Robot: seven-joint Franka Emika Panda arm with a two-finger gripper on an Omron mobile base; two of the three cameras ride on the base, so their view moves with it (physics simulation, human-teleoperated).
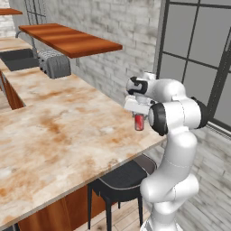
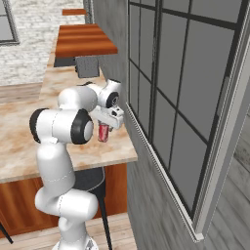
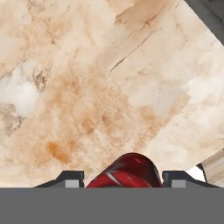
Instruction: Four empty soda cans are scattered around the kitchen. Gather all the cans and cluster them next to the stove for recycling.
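A red soda can (image 1: 139,121) hangs upright between the fingers of my gripper (image 1: 139,125), just above the marble counter (image 1: 58,135) near its right end. From the right side the same soda can (image 2: 103,132) shows under the white hand, close to the counter's corner by the window wall. In the hand view the can's red body (image 3: 127,171) sits between the two dark fingertips (image 3: 72,178), with the counter surface some way below it. The stove is out of view.
A grey toaster (image 1: 56,66) and a dark sink (image 1: 18,57) stand far back on the left. A wooden shelf (image 1: 67,39) runs along the brick wall. A black stool (image 1: 124,179) stands under the counter's edge beside my base. A large window (image 2: 180,88) lines the right.
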